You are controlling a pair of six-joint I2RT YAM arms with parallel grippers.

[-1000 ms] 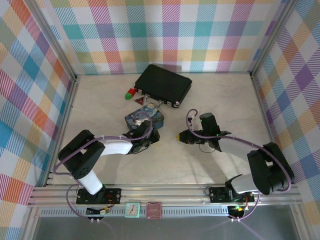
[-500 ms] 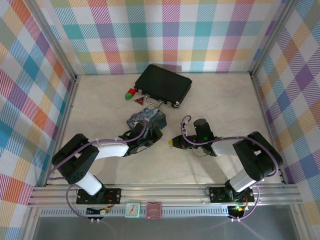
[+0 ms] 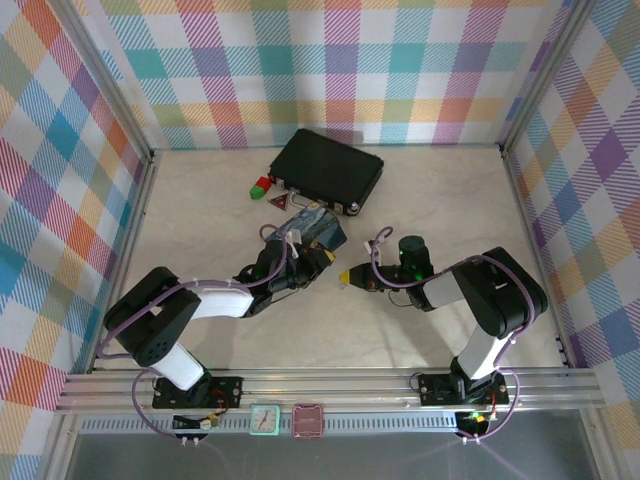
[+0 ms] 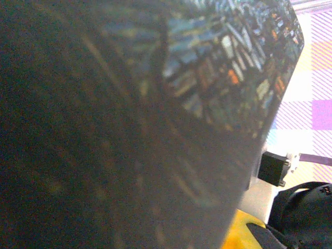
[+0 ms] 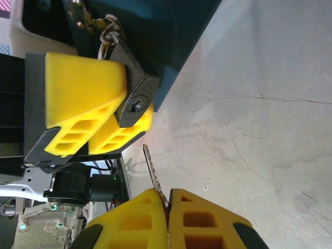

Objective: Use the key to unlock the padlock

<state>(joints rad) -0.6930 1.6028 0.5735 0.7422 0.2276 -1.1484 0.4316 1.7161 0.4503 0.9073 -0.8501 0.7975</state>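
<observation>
The padlock [image 5: 136,96], small and dark grey with its keyhole facing me, hangs by its shackle from the hasp of the blue starry tin [image 5: 171,31]. My left gripper [image 5: 132,106] is shut on the padlock body between its yellow fingers [image 5: 83,88]. My right gripper [image 5: 168,207] is shut on the key [image 5: 150,168]. The thin blade sticks out toward the keyhole, a short gap below it and slightly off line. From above, the left gripper [image 3: 318,258] and right gripper [image 3: 346,277] point at each other, nearly touching, beside the tilted tin [image 3: 315,228].
A black case [image 3: 328,170] lies at the back, with a red block [image 3: 262,183], a green block [image 3: 254,192] and a red triangle piece [image 3: 279,200] at its left corner. In the left wrist view the tin's painted side [image 4: 233,62] is very close. Plaid walls enclose the table.
The tin has been tipped up and shifted toward the back right with the left gripper. The right gripper has moved left, bringing the key close to the padlock.
</observation>
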